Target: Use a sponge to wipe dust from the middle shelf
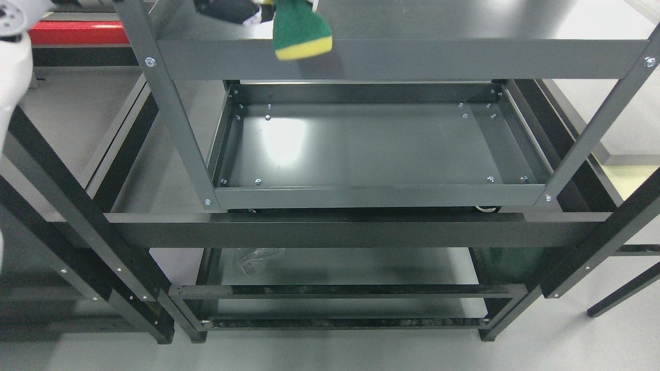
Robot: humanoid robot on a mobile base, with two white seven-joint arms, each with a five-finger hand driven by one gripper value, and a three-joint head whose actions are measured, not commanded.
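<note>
A green and yellow sponge (301, 33) hangs at the top edge of the head view, in front of the front rail of the grey cart's top shelf (412, 56). A dark hand (227, 10) shows only partly at the top edge beside the sponge; its arm's side and its grip are cut off. Below lies a grey tray shelf (361, 149) with raised walls and a bright glare patch. A white arm part (13, 56) shows at the far left edge.
Black rack bars (330, 229) cross in front of the cart, with slanted posts at left (77, 216) and right (608, 232). A lower shelf (350, 268) holds crumpled clear plastic (258, 257). A red item (77, 33) lies at the top left. A caster wheel (487, 208) shows.
</note>
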